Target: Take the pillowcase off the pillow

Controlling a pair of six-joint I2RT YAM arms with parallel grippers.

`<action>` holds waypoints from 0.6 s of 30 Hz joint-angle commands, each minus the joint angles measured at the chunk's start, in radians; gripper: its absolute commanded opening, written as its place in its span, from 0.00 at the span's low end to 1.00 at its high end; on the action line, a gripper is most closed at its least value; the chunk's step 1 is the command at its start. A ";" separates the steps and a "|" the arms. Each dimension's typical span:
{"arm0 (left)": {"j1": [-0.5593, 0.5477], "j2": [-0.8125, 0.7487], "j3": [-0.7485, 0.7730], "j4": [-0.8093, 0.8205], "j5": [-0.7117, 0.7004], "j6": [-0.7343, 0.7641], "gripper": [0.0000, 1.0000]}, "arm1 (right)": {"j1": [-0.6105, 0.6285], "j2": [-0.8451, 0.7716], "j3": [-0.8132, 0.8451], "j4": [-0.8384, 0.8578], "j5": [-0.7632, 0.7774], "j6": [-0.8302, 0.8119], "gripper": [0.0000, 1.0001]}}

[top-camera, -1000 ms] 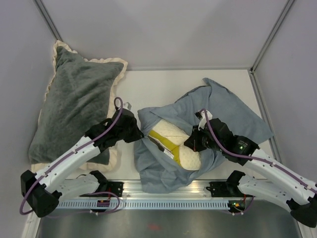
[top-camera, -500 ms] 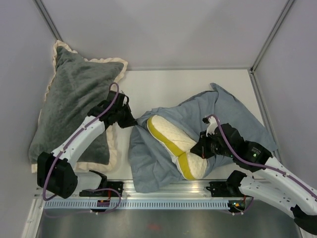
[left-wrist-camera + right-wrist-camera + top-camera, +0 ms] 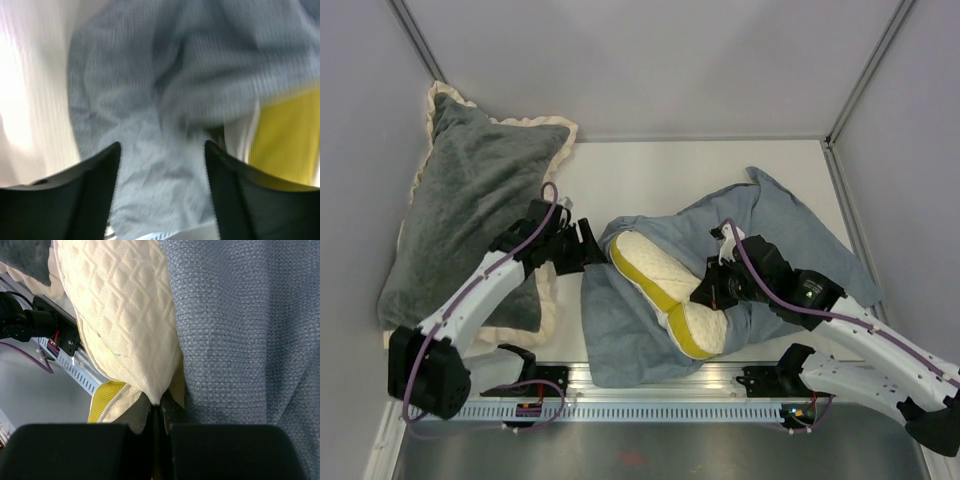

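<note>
The cream quilted pillow (image 3: pixel 658 272) with its yellow-green band lies half out of the grey-blue pillowcase (image 3: pixel 790 232), which is bunched behind, to the right of and under it. My right gripper (image 3: pixel 712 292) is shut on a pinch of the pillow's cream fabric (image 3: pixel 125 315), right beside the pillowcase (image 3: pixel 240 340). My left gripper (image 3: pixel 588 247) stands open just left of the pillow's far end. In the left wrist view, crumpled pillowcase cloth (image 3: pixel 165 100) lies below and between the spread fingers (image 3: pixel 95 190), and the yellow band (image 3: pixel 285 140) shows at the right.
A large dark grey plush pillow (image 3: pixel 470 200) with a cream ruffle leans in the back left corner, next to my left arm. Grey walls close in the table on three sides. A metal rail (image 3: pixel 650 395) runs along the near edge.
My left gripper, shut on the pillowcase edge before, has opened and let the cloth go. The right gripper has shifted slightly back and left with the pillow.
</note>
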 commanded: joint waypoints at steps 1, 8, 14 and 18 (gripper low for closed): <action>0.006 -0.274 -0.079 0.021 0.061 -0.033 0.82 | 0.000 0.072 0.094 0.173 -0.010 0.056 0.00; 0.007 -0.558 0.022 -0.189 0.119 -0.018 0.99 | 0.000 0.253 0.183 0.289 0.024 0.067 0.00; 0.006 -0.606 -0.117 -0.044 0.357 -0.085 0.99 | 0.006 0.358 0.212 0.379 0.045 0.105 0.00; 0.004 -0.595 -0.204 0.025 0.430 -0.084 1.00 | 0.011 0.422 0.223 0.398 0.070 0.110 0.00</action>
